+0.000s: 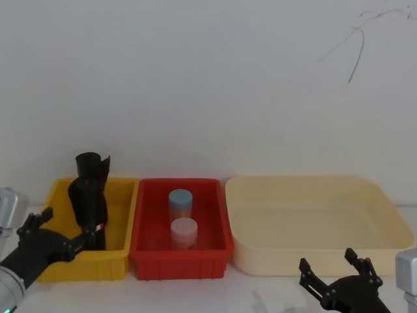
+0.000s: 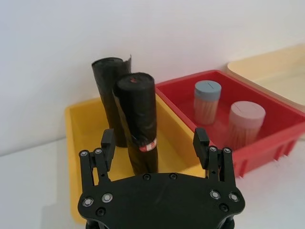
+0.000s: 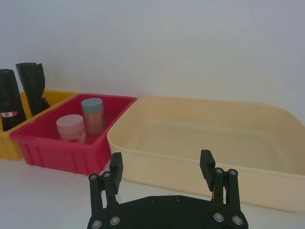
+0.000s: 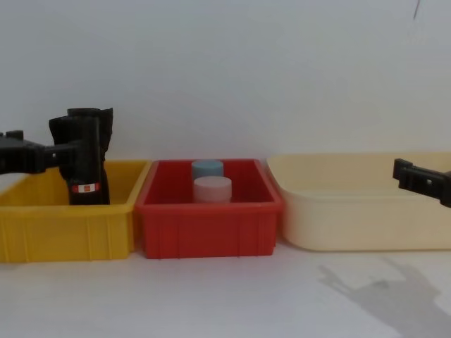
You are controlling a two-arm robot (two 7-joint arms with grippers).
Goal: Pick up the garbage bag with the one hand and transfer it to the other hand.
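Observation:
Two black garbage bag rolls stand upright in the yellow bin point(image 1: 58, 267) at the left. The front garbage bag point(image 1: 88, 202) point(image 2: 138, 121) point(image 4: 83, 169) wears a red and white label; the other one point(image 1: 91, 166) point(image 2: 108, 90) stands just behind it. My left gripper point(image 1: 65, 228) point(image 2: 154, 143) is open at the bin's front edge, and the labelled roll stands a little beyond the gap between its fingers, untouched. Low on the right, my right gripper point(image 1: 329, 261) point(image 3: 162, 164) hangs open and empty in front of the cream tray point(image 1: 293, 182).
A red bin point(image 1: 179, 264) between the yellow bin and the cream tray holds two jars, one with a blue lid point(image 1: 180, 199) and one with a pale pink lid point(image 1: 184, 229). A white wall rises right behind the containers. Bare white table lies in front.

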